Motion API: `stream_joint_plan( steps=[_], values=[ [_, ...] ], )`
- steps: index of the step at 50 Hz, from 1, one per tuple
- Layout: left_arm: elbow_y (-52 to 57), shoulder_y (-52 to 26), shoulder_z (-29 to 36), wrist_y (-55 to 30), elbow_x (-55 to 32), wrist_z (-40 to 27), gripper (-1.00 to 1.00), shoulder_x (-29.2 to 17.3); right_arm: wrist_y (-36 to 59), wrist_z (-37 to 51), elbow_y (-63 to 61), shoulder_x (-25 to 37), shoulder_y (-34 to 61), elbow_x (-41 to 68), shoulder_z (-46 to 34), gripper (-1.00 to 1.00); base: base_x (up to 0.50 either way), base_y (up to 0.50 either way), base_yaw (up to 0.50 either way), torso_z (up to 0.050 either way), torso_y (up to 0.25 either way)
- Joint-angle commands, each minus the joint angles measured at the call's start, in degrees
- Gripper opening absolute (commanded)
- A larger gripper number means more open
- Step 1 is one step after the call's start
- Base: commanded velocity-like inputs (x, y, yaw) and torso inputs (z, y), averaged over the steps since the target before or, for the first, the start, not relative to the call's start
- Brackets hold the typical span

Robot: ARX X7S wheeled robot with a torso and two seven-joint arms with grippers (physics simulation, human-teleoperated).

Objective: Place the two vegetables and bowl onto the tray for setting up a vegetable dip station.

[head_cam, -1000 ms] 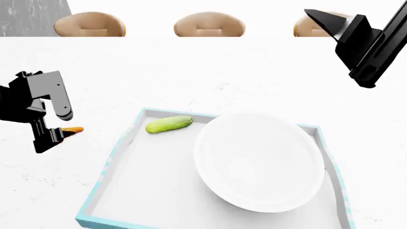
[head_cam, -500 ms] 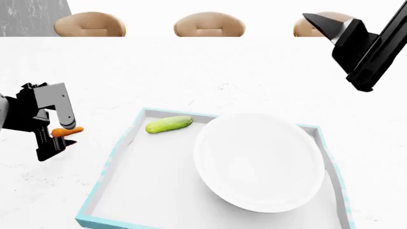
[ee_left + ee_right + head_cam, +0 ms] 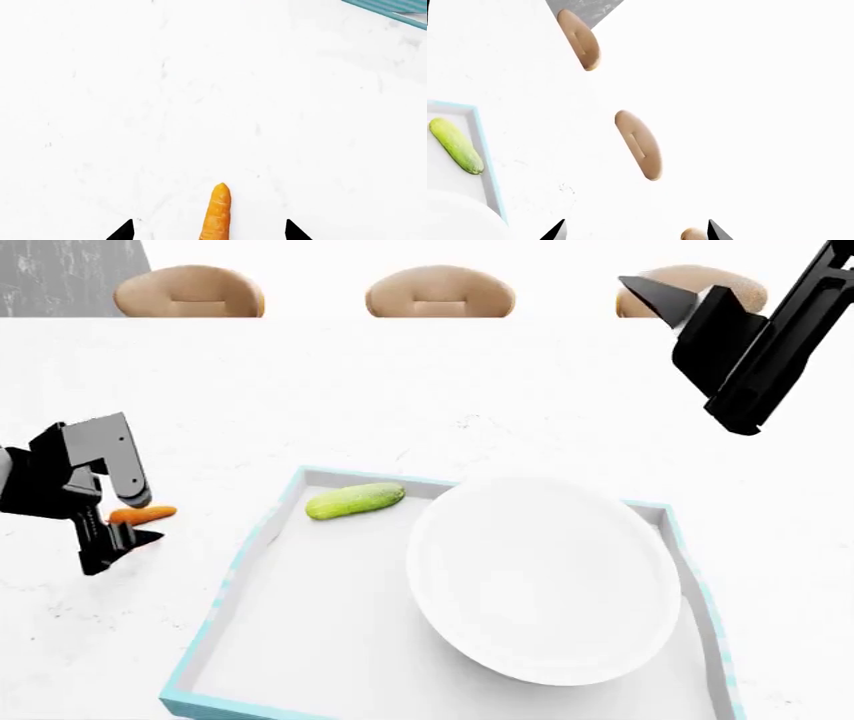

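Since a second ago our left claw has drifted slightly left, open around the carrot, which lies beyond the tray's left edge, tip toward the tray. Bowl and cucumber lie inside, the cucumber along the far edge. Our left wrist view shows the carrot lengthwise. Right claw hangs apart.

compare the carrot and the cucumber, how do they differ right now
The carrot is orange and tapers to a tip; the cucumber is pale yellow-green with rounded ends, and looks somewhat longer and thicker. The cucumber lies inside the tray near its far wall, beside the bowl; the carrot is outside the tray, between the fingers of the left claw. Both are far smaller than the bowl.
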Motion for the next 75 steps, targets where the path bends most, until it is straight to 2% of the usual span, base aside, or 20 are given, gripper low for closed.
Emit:
stream_joint_plan(
  steps=[1, 5, 6, 29, 39, 44, 48, 57, 67, 75],
  values=[
    [-4.03, 5.36, 2.84, -2.07, -0.42, -3.11, 1.0, 2.23, 1.01, 0.13, 0.79, -1.17, 2.26, 0.73, -1.81, 1.0, 0.0, 0.0, 0.0, 0.0, 0.0],
    [-4.02, 6.27, 3.39, -3.79, -0.55, -2.34, 1.0, 1.74, 0.96, -0.24, 1.5, -1.78, 3.4, 0.73, -2.44, 1.0, 0.0, 0.0, 0.0, 0.0, 0.0],
    [-4.02, 6.3, 2.9, -4.71, -1.18, -2.25, -1.0, 1.82, 1.08, -0.27, 1.98, -2.2, 3.84, 0.77, -2.45, 1.0, 0.0, 0.0, 0.0, 0.0, 0.0],
    [-3.04, 2.07, 4.94, -10.23, -0.22, -1.45, -1.0, 1.23, -4.98, -2.33, 4.97, -2.54, 5.1, -0.73, -3.32, 1.0, 0.0, 0.0, 0.0, 0.0, 0.0],
    [11.95, -0.47, 3.13, -25.21, -0.48, -3.2, -1.0, -2.95, -8.92, -2.43, 4.9, -0.16, 2.64, -1.22, -2.12, 1.0, 0.0, 0.0, 0.0, 0.0, 0.0],
    [25.37, -2.99, 2.02, -35.97, -0.35, -2.26, -1.0, -5.92, -11.07, -1.04, 4.11, 1.57, -0.51, -0.18, 0.04, 1.0, 0.0, 0.0, 0.0, 0.0, 0.0],
    [31.6, -5.6, 0.87, -40.68, -0.54, -1.71, -1.0, -6.5, -12.3, 0.19, 3.12, 3.04, -2.94, 1.22, 1.96, 1.0, 0.0, 0.0, 0.0, 0.0, 0.0],
    [35.81, -10.81, 0.16, -42.42, -0.55, 0.29, -1.0, -5.45, -15.01, 1.42, 2.31, 5.1, -6.74, 2.81, 4.32, 1.0, 0.0, 0.0, 0.0, 0.0, 0.0],
    [48.55, -9.08, -3.02, -43.32, -4.97, 1.64, -1.0, -6.15, -20.75, -2.41, 5.07, 5.26, -8.1, -0.83, 2.79, 1.0, 0.0, 0.0, 0.0, 0.0, 0.0],
    [61.03, -7.84, -4.29, -53.54, -6.62, 0.85, -1.0, -6.84, -30.21, -7.94, 9.79, 5.54, -10.96, -5.62, 1.27, 1.0, 0.0, 0.0, 0.0, 0.0, 0.0]
  ],
)
